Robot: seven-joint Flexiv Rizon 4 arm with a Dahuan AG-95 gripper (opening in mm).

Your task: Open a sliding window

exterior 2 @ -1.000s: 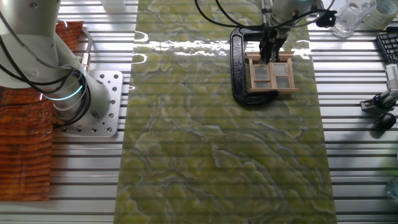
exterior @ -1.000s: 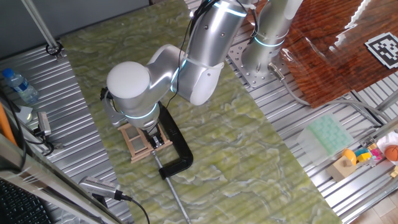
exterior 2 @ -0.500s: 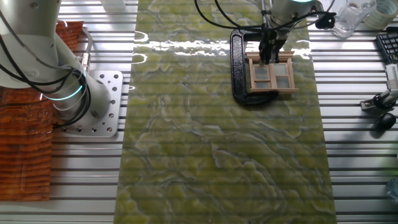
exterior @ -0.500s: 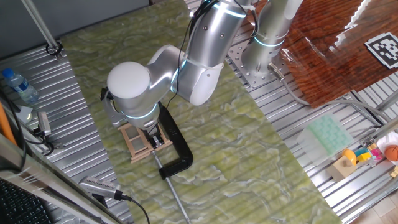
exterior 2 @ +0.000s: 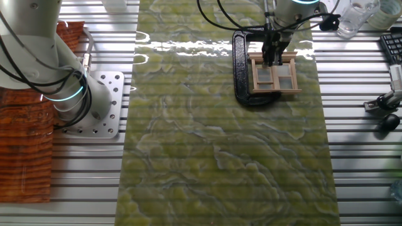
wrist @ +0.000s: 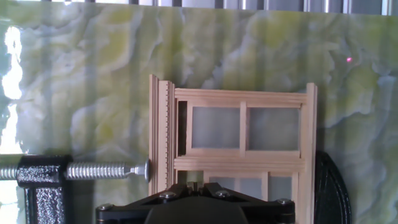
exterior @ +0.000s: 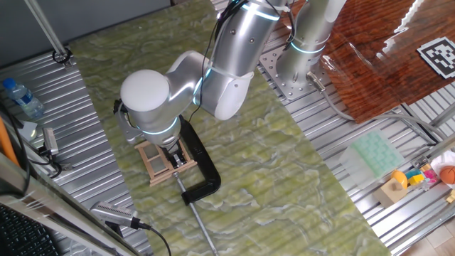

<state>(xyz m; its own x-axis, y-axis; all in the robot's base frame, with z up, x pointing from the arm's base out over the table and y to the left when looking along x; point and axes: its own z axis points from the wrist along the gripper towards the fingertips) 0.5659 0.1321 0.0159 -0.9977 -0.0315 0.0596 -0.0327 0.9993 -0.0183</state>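
Sliding window [exterior 2: 274,76] directly beneath pincer [exterior 2: 272,58]; pincer's opening cannot be told.

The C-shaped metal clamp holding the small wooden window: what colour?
Black C-clamp with a silver screw; the hand view shows it best.

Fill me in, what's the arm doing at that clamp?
The silver robot arm has its gripper down on a small light-tan wooden window frame, which lies flat on the green marbled mat. A black metal C-clamp pins the frame in place, its screw pad against the frame's side. In the hand view a narrow dark gap shows beside the upper sash. Whether the fingers are gripping it cannot be told.
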